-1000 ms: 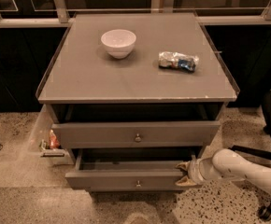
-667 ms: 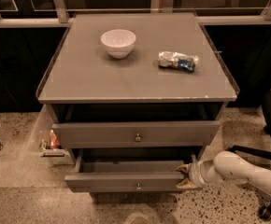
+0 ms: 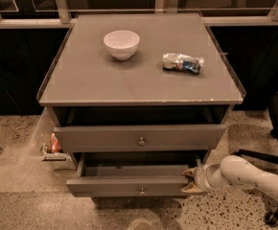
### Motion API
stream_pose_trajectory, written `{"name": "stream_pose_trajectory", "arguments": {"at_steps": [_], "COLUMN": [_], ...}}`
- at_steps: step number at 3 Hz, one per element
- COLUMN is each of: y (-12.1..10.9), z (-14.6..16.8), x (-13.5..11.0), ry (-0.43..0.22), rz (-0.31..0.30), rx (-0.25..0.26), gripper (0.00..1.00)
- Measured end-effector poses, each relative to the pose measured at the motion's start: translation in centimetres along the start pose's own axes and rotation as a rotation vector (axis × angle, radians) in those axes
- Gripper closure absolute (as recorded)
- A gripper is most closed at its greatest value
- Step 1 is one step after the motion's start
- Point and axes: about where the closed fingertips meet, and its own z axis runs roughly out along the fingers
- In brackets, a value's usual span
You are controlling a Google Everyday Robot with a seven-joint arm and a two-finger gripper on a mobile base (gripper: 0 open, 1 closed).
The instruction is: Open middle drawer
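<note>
The middle drawer (image 3: 129, 186) is a grey flat front with a small round knob (image 3: 142, 191). It stands pulled out part way, and its dark inside shows behind the front. My gripper (image 3: 191, 180), on a white arm (image 3: 244, 174) coming in from the right, is at the right end of this drawer's front and touches it. The drawer above (image 3: 139, 138) has its own knob. The lowest drawer is hidden under the pulled-out one.
The cabinet top (image 3: 139, 80) carries a white bowl (image 3: 121, 43) and a crinkled snack bag (image 3: 182, 63). A small red object (image 3: 54, 144) lies in a clear bin at the cabinet's left. A dark chair base (image 3: 273, 157) stands at the right. The floor is speckled.
The middle drawer has stayed in the same place, and my gripper has barely moved at its right end.
</note>
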Motion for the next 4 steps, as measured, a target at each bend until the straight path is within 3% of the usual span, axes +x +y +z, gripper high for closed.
{"name": "stream_pose_trajectory", "arguments": {"at_steps": [2, 3, 4], "y": [0.0, 1.9, 2.0], "z": [0.0, 0.1, -0.1], "x": [0.0, 0.0, -0.1], "ry": [0.000, -0.026, -0.027], "rz": [0.000, 0.019, 0.019], "rx": [0.000, -0.049, -0.051], "gripper": [0.35, 0.12, 0.14]}}
